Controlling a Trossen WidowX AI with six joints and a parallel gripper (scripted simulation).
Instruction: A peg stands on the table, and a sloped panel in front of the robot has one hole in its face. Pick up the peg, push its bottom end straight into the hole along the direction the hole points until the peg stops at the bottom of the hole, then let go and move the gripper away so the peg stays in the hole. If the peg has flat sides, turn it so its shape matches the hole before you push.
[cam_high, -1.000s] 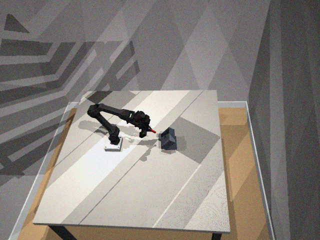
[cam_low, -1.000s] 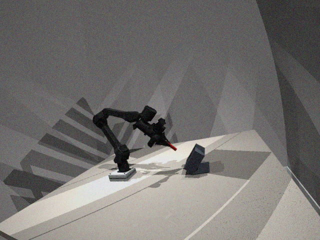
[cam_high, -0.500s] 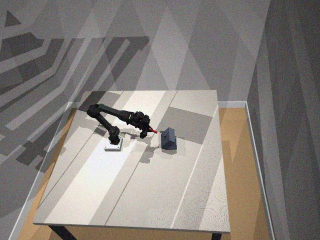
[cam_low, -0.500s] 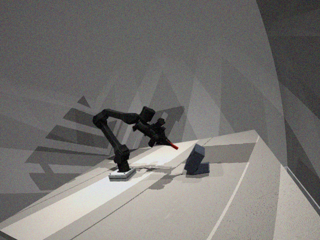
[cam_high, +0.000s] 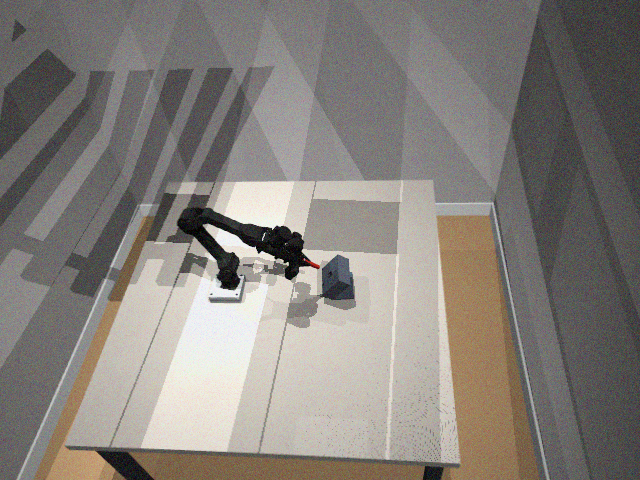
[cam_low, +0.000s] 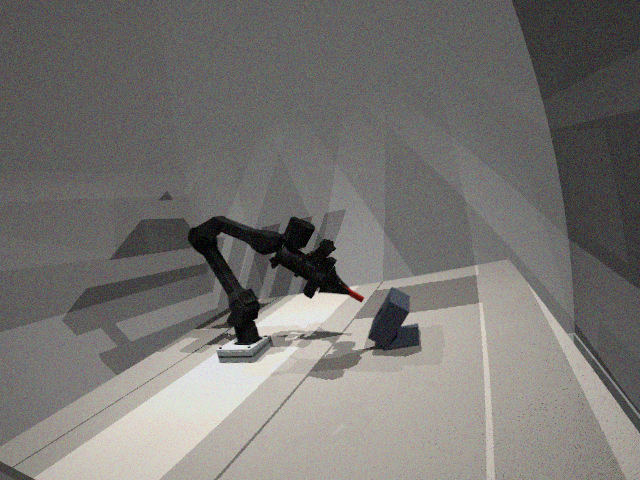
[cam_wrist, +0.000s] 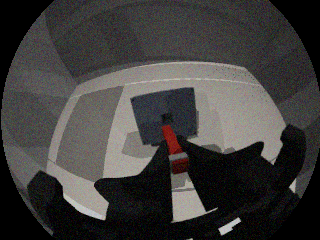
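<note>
My gripper (cam_high: 302, 256) (cam_low: 338, 287) (cam_wrist: 171, 142) is shut on the red peg (cam_high: 312, 263) (cam_low: 354, 294) (cam_wrist: 171, 142), which sticks out past the fingertips and slopes down toward the panel. The grey-blue sloped panel (cam_high: 337, 277) (cam_low: 389, 315) (cam_wrist: 150, 114) stands on the table just beyond the peg's free end. In the wrist view the peg's tip lies over the small dark hole (cam_wrist: 166, 119) in the panel's face. In the top and exterior views a short gap shows between the peg's tip and the panel.
The arm's white base plate (cam_high: 226, 293) (cam_low: 244, 352) sits to the left of the panel. The table (cam_high: 320, 392) (cam_low: 413, 413) is striped with light and shadow; walls rise behind and to the right.
</note>
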